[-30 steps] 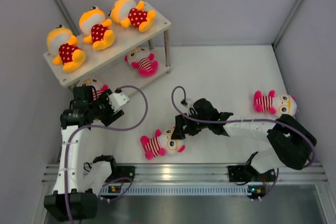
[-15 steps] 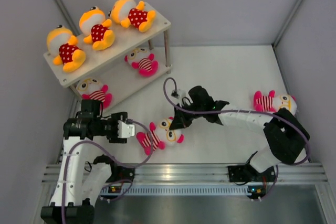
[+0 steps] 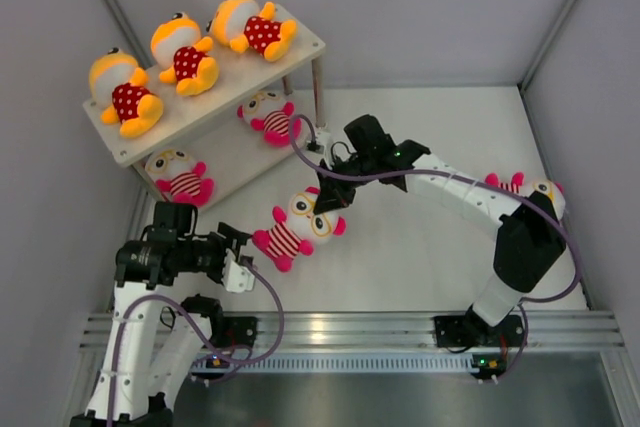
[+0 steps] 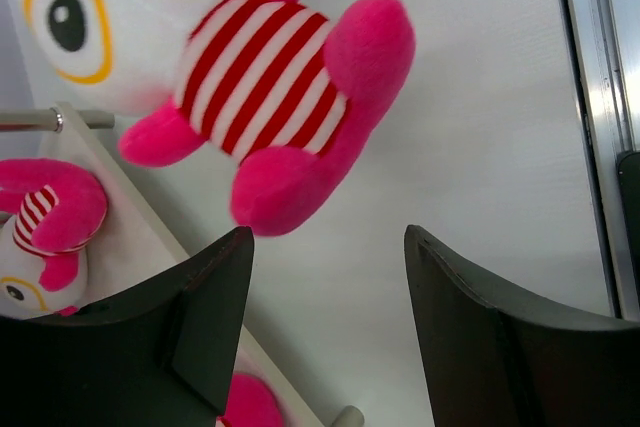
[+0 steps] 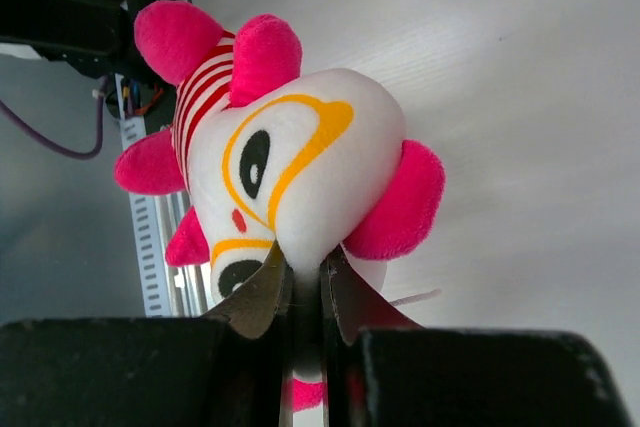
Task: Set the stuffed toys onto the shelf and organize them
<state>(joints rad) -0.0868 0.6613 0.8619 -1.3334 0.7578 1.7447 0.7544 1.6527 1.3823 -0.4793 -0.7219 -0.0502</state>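
Note:
My right gripper [image 3: 328, 203] [image 5: 305, 287] is shut on the head of a white-faced stuffed toy [image 3: 296, 224] [image 5: 290, 157] with glasses, pink limbs and a red-striped shirt, held in front of the shelf [image 3: 300, 47]. Three orange-yellow toys [image 3: 185, 52] lie on the top board. Two white-faced toys [image 3: 272, 117] [image 3: 180, 175] lie on the lower board. Another white-faced toy [image 3: 530, 193] lies on the table at the right, partly behind the right arm. My left gripper [image 3: 236, 259] [image 4: 330, 287] is open and empty, just left of the held toy [image 4: 270, 87].
The shelf's thin metal legs [image 3: 318, 87] stand close to the right arm's cable. Grey walls close in the table on the left, back and right. An aluminium rail [image 3: 340, 327] runs along the near edge by the arm bases.
My right gripper closed on the toy's head and carried it up and left toward the shelf. The left arm drew back from the lower shelf toward the near edge.

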